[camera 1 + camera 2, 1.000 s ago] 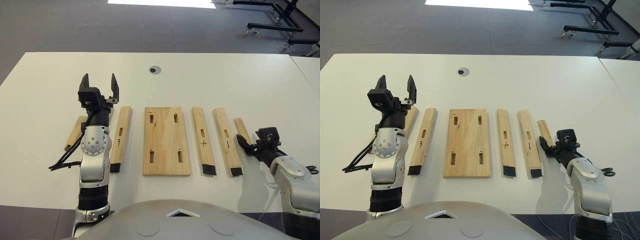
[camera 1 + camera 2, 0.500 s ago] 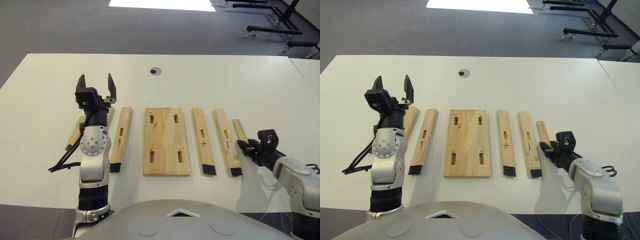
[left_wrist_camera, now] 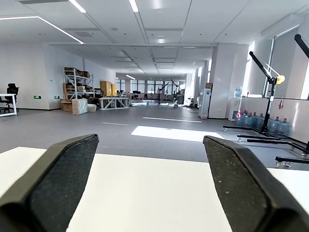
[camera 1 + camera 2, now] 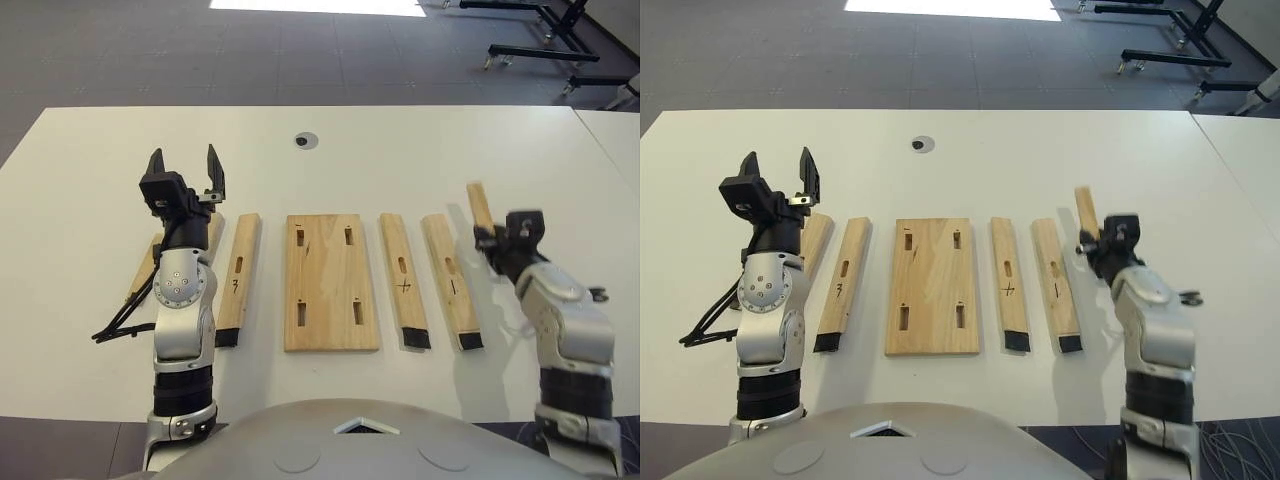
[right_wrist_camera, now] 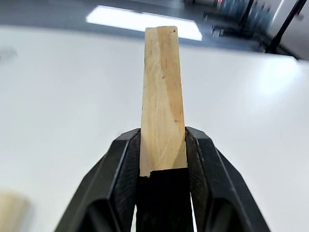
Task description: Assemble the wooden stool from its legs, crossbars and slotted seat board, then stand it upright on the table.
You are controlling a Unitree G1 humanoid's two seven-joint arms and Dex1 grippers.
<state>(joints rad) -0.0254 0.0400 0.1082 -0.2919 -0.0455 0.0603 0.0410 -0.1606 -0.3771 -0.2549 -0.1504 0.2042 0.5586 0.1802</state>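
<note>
While the right claw (image 5: pixel 163 140) is clamped on one end of a short, pale wooden crossbar (image 5: pixel 162 87), holding it tilted up off the white table (image 4: pixel 400 160), the left claw (image 4: pixel 183 172) hangs above the table's left side with its fingers wide apart. The seat board (image 4: pixel 330 280), light pine with four small slots, lies flat between the legs (image 4: pixel 403 280), each with one slot and a black tip.
</note>
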